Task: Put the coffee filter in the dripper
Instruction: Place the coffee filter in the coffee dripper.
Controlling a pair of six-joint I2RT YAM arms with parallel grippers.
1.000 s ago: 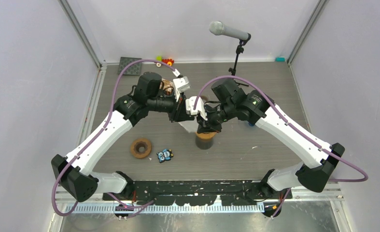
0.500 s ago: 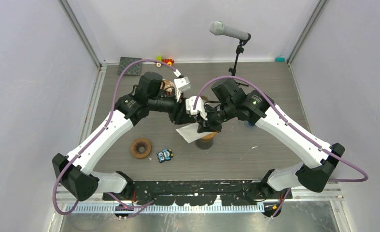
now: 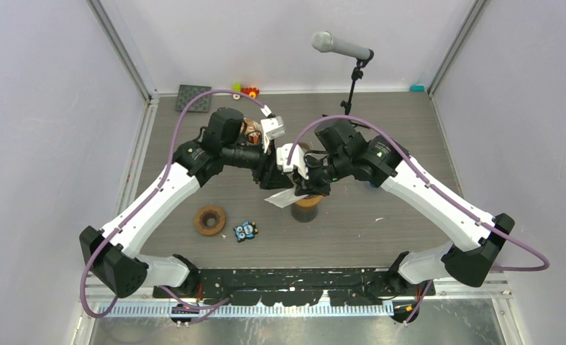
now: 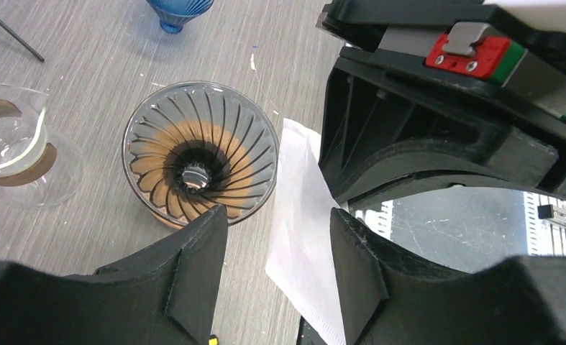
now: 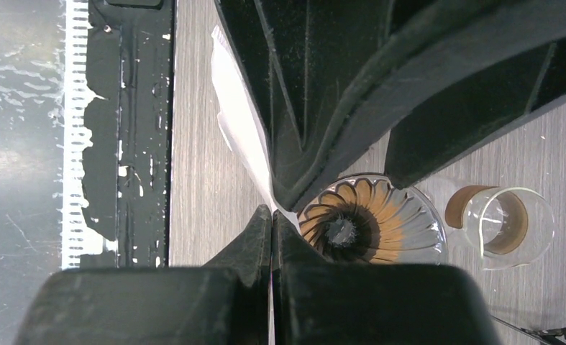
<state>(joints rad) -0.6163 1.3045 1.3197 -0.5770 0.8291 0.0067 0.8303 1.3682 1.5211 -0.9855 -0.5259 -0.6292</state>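
The clear ribbed dripper [image 3: 306, 205] stands on a brown base mid-table; it also shows in the left wrist view [image 4: 199, 152] and the right wrist view [image 5: 370, 219]. The white paper coffee filter [image 3: 280, 199] hangs in the air just left of the dripper's rim. My right gripper [image 5: 272, 224] is shut on the filter's edge [image 5: 236, 122], above the dripper's left rim. My left gripper [image 4: 276, 266] is open, and the filter [image 4: 301, 215] lies between its fingers without being clamped. In the top view the two grippers, left [image 3: 272, 180] and right [image 3: 301, 188], are nearly touching.
A glass cup with a brown band [image 4: 14, 144] stands beside the dripper, and a blue glass piece [image 4: 179, 11] lies farther off. A brown ring [image 3: 210, 219] and a small blue toy [image 3: 245, 231] lie front left. A microphone stand [image 3: 350, 79] is at the back.
The filter has tilted from showing its broad face in the top view to a narrower, more edge-on pose left of the dripper. Both arms have barely moved.
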